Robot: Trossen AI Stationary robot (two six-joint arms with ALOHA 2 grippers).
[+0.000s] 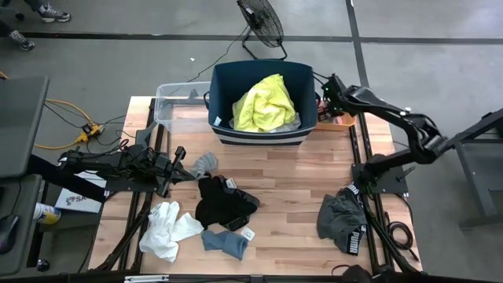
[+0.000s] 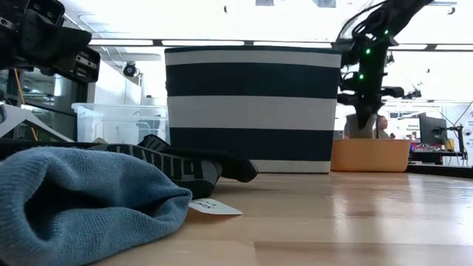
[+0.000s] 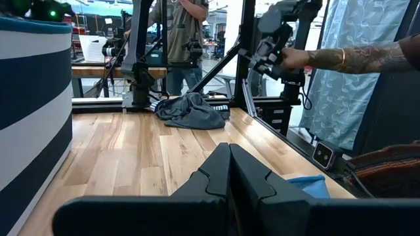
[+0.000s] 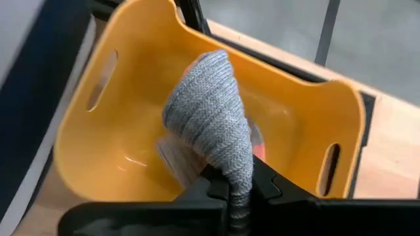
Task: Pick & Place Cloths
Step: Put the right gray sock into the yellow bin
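Currently right gripper (image 4: 231,187) pinches grey sock (image 4: 210,111) above orange tray (image 4: 328,108) beside striped tub (image 1: 263,106); releasing here would drop it into the tray, missing the tub. Left gripper (image 3: 230,172) clenched empty, left of tub; other cloths (image 1: 224,206) lie on tabletop (image 1: 291,177) before it.

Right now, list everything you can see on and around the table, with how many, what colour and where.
striped tub: one, navy and white, back centre of table
yellow shirt: one, neon yellow, inside the tub
orange tray: one, right of the tub
clear bin: one, left of the tub
grey sock: one, left of centre on the table
black cloths: pile, centre front
white cloths: pile, front left
blue sock: one, front centre
dark grey shorts: one, front right
fan: one, black, on the floor behind
left gripper: shut, empty, beside the grey sock
right gripper: shut on grey knit sock, over the orange tray
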